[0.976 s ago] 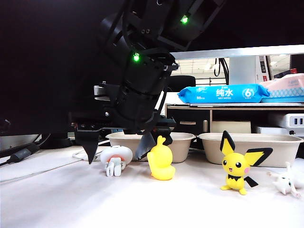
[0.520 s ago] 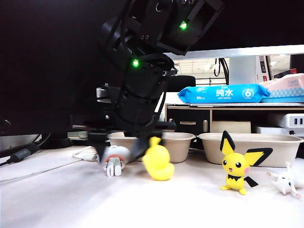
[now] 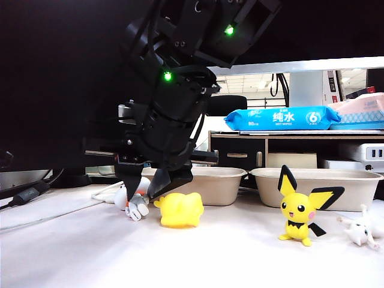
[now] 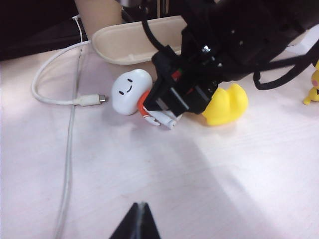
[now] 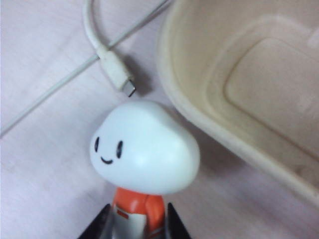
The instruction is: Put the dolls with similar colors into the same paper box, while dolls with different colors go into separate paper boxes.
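Right gripper [image 5: 135, 219], frame bottom, pinches white doll [image 5: 142, 154] at its orange torso; next: lift into left paper box [image 3: 207, 183]. Left gripper [image 4: 137, 219] pressed together, idle.

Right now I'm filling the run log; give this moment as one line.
right pincer: closing on white doll | yellow duck: tipped over | left pincer: shut, idle | boxes: no dolls visible

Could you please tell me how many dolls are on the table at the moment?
4. White round-headed doll with red-orange shirt, between the right gripper fingers; plain yellow duck-like doll toppled beside it; yellow black-eared Pichu farther right; small white cat-like doll at the right edge.
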`<state>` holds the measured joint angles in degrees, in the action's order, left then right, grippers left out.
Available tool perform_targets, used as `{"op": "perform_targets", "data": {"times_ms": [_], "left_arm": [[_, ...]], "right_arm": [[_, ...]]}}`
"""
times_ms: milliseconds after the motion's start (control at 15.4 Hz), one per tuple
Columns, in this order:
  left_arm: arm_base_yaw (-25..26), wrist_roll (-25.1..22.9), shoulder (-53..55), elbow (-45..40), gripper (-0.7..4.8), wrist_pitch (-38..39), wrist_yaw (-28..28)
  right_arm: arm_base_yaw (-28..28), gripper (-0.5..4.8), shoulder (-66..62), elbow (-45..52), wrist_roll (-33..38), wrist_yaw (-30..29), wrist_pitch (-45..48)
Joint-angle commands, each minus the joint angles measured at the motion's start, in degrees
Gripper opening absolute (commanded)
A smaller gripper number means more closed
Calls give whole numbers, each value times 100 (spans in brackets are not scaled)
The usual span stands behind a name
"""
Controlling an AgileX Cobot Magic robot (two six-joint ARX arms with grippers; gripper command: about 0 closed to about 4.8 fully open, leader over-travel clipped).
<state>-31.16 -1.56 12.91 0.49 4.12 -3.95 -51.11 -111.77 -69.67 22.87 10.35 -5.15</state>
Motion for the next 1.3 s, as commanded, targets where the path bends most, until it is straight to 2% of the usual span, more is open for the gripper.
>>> {"op": "perform_targets", "data": {"times_ms": [65, 195, 260, 325, 390, 650, 780, 1041, 1301], "left_arm": [[2, 4, -2, 4, -5, -33, -13], [2, 4, -2, 4, -5, -33, -15], [2, 4, -2, 4, -5, -33, -15], [2, 4, -2, 4, -5, -33, -15], [2, 4, -2, 4, -5, -33, -15], [2, 4, -2, 4, -5, -33, -15], [2, 4, -2, 4, -5, -33, -15], [2, 4, -4, 4, -5, -33, -13], [2, 4, -17, 4, -5, -33, -15]], "right_arm": [[22, 89, -15, 13, 4, -46, -63], [24, 92, -15, 13, 2, -168, -63], [22, 133, -15, 13, 2, -168, -79], [22, 196, -15, 13, 2, -170, -79], [22, 212, -15, 13, 2, -168, -77], [28, 212, -66, 13, 2, -168, 83], [20, 209, -164, 13, 7, -214, 181], [17, 88, -229, 13, 9, -407, 223], [17, 87, -223, 11, 144, -531, 240]]}}
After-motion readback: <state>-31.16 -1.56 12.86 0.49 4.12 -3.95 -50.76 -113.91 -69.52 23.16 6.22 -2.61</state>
